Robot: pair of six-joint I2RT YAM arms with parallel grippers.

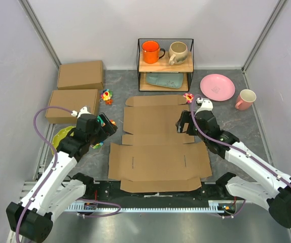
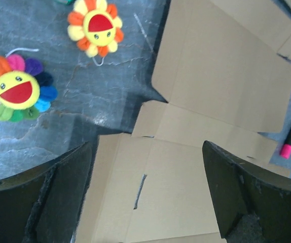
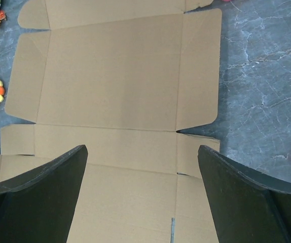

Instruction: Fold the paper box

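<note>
The paper box (image 1: 155, 152) lies as a flat brown die-cut cardboard sheet with flaps and slits in the middle of the table. My left gripper (image 1: 109, 125) hovers at the sheet's left edge, open and holding nothing. In the left wrist view its fingers (image 2: 59, 195) frame the left panel of the paper box (image 2: 221, 86) and one slit, the left gripper (image 2: 145, 187) above it. My right gripper (image 1: 183, 123) hangs over the sheet's right side, also open and bare. The right wrist view looks down between the right gripper (image 3: 143, 195) onto the paper box (image 3: 115, 81).
Two closed brown boxes (image 1: 80, 74) (image 1: 72, 105) sit at the back left. A wire shelf (image 1: 165, 65) holds two mugs and a teal plate. A pink plate (image 1: 217, 86) and pink mug (image 1: 245, 99) stand back right. Flower plush toys (image 2: 16, 88) (image 2: 96, 26) and a pink marker (image 2: 289, 140) lie near the sheet.
</note>
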